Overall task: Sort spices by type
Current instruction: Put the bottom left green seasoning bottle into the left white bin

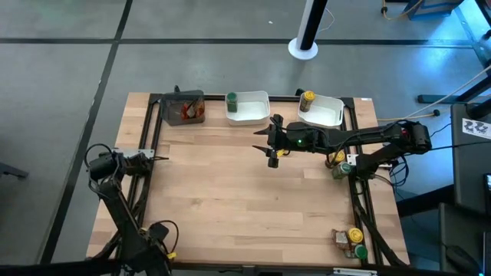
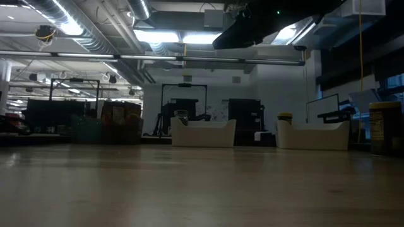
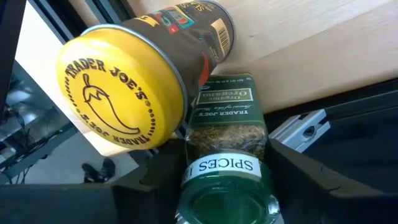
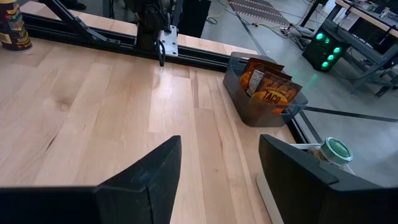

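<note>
Sitting side by side: glass green-lidded jar (image 3: pixel 227 143), cylindrical yellow-lidded jar (image 3: pixel 118 87).

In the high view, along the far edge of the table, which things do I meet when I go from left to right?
Dark tray holding orange packets → green-lidded jar → first white tray → yellow-lidded jar → second white tray.

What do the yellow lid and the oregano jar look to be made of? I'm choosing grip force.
yellow lid: probably plastic, with an even colour and a soft satin sheen. It could also be painted metal.
oregano jar: clear glass or clear plastic, I cannot tell which. The dried herb shows through the wall, and the label looks like paper.
</note>
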